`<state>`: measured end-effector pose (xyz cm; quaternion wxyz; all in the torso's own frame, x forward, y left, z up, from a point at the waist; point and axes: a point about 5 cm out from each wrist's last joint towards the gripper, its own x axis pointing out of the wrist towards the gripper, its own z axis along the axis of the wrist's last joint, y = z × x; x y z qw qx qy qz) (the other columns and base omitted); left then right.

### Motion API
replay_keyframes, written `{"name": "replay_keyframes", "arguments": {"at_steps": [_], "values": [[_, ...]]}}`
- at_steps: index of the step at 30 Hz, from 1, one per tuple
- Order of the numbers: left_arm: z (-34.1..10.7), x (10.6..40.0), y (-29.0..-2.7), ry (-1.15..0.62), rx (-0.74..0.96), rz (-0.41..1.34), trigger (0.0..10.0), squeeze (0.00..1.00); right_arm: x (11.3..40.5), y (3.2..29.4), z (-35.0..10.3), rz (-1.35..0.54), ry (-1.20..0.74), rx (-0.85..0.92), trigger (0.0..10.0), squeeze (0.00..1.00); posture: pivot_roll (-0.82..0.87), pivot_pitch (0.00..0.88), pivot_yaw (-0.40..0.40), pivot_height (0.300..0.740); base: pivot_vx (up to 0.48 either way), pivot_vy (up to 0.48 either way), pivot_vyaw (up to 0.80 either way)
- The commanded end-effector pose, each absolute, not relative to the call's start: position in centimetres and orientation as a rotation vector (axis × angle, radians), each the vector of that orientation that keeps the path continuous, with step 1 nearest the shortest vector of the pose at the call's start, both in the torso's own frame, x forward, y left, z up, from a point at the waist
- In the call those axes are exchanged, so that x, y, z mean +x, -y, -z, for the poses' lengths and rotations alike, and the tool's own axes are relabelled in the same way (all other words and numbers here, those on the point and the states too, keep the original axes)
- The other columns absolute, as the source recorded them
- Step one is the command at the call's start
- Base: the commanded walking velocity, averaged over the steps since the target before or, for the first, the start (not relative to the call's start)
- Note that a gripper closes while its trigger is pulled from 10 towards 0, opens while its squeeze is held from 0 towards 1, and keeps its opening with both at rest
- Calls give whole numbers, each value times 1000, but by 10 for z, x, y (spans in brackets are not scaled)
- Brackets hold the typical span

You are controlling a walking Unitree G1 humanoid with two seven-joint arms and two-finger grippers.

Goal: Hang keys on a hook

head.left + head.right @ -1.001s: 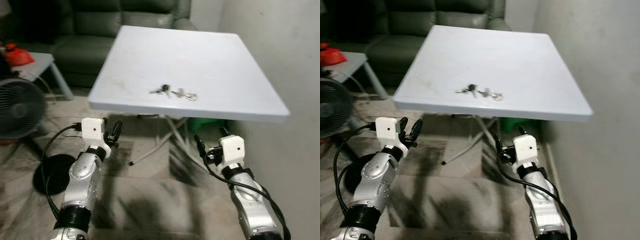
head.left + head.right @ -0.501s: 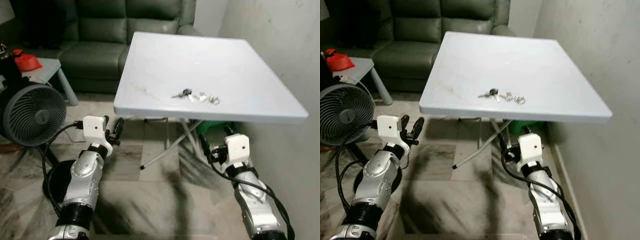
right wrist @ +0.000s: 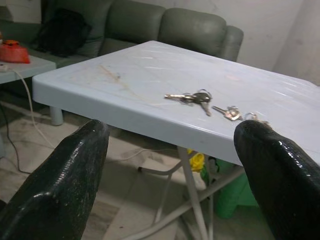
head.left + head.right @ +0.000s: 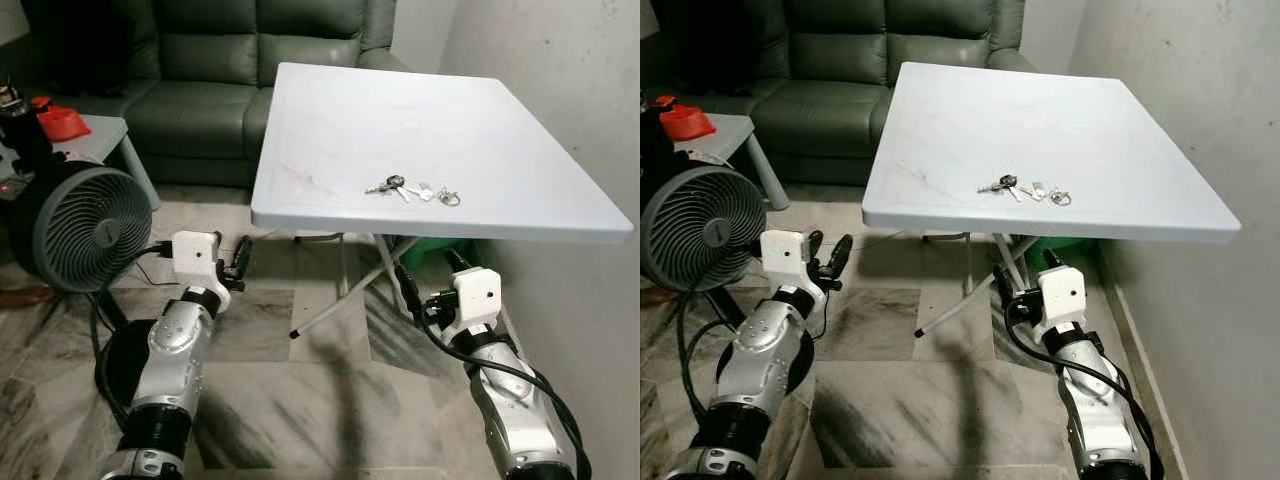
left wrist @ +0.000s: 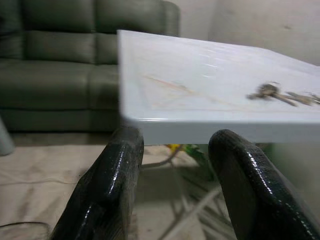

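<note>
So the keys [image 4: 412, 189] are just lying on the white table [image 4: 330, 120], up ahead of both grippers. Right gripper [image 3: 170, 175] is spread wide and empty, in front of the table edge; left gripper [image 5: 172, 185] is parted too, touching nothing.

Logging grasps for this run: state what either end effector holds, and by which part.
Nothing is held. The left end effector and right end effector are both open in front of the table edge; the keys lie untouched on top.
</note>
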<state>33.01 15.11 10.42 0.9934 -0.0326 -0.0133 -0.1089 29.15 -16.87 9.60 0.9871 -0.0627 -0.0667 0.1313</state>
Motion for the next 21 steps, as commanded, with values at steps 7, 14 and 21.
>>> {"name": "replay_keyframes", "arguments": {"at_steps": [7, 14, 21], "values": [[-105, 330, -148, 18, -58, 247, 10000, 0, 293, 170, -100, -269, 143, -132, 10000, 0, -30, 31, -26, 740, 158, 0, 0], [-106, 331, -146, 18, -57, 256, 10000, 0, 293, 171, -100, -268, 144, -131, 10000, 0, -29, 40, -18, 740, 327, 0, 0], [-108, 331, -145, 22, -47, 267, 10000, 0, 293, 171, -99, -260, 141, -134, 10000, 0, -27, 46, -12, 740, 368, 0, 0]]}}
